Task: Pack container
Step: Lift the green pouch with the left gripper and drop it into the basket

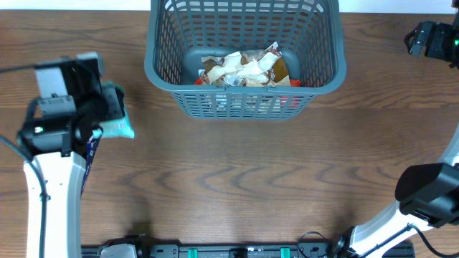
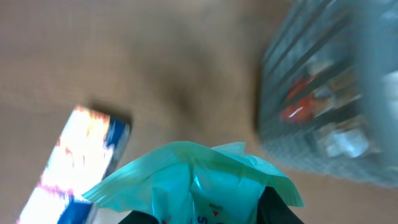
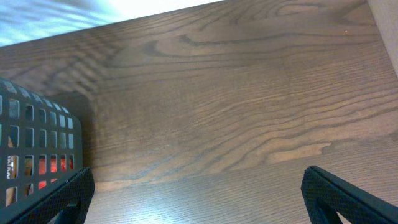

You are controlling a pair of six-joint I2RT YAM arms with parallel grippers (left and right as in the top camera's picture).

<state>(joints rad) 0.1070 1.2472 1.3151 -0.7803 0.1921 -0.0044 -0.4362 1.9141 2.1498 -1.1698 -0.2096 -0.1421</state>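
Note:
The container (image 1: 161, 72), a large grey-blue lattice basket, stands at the back middle of the table with several snack packs (image 1: 244, 70) inside. It shows blurred at the right of the left wrist view (image 2: 323, 106) and at the left edge of the right wrist view (image 3: 31, 143). My left gripper (image 1: 115, 118) is at the left of the table, shut on a teal snack pack (image 2: 205, 186), whose edge also shows overhead (image 1: 120, 130). My right gripper (image 3: 199, 205) is open and empty over bare wood to the right of the container.
A white and blue snack pack (image 2: 74, 168) lies on the table under the left arm; a dark blue edge of it shows overhead (image 1: 92, 149). The right arm's base (image 1: 430, 193) stands at the right front.

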